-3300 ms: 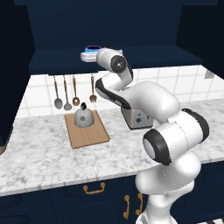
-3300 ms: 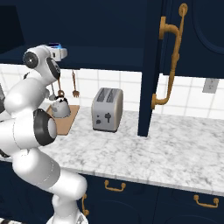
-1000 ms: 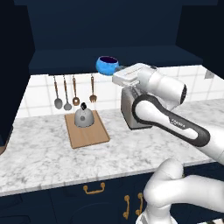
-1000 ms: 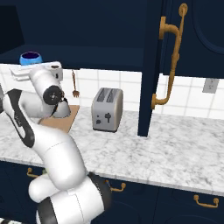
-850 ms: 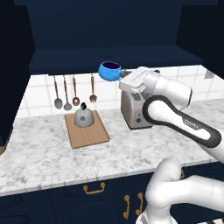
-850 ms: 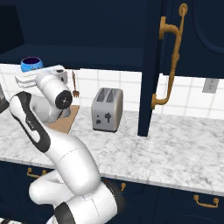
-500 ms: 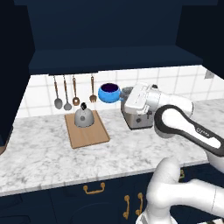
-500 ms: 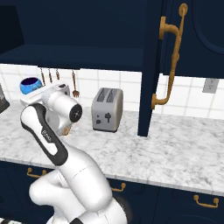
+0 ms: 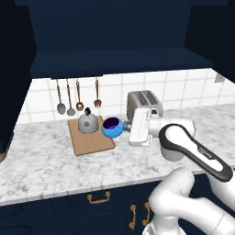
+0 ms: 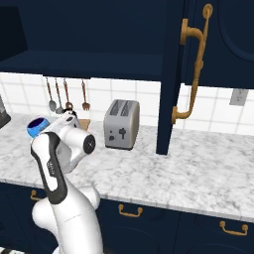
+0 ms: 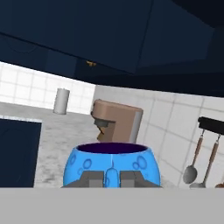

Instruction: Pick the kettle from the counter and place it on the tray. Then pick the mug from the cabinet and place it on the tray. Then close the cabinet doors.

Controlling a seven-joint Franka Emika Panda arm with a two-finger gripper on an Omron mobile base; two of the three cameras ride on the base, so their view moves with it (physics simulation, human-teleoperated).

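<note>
Down from the cabinet shelf came the mug [image 9: 112, 127], clamped in my pincer [image 9: 123, 127]; it now hangs just beside the tray [image 9: 94, 141], where the kettle [image 9: 86, 122] already sits. Lowering it comes next, I judge.

The table [image 9: 41, 160] is showing polished white-grey veined marble. The tray [image 9: 90, 138] is presenting matt light-brown wood. The kettle [image 9: 87, 123] is appearing as dull grey metal. The mug [image 9: 112, 127] is showing glossy blue glaze, faintly mottled. The toaster [image 10: 121, 124] is looking brushed silver.

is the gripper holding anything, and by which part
Yes: the gripper holds the blue mug, its fingers clamped at the mug's side by its small handle.
</note>
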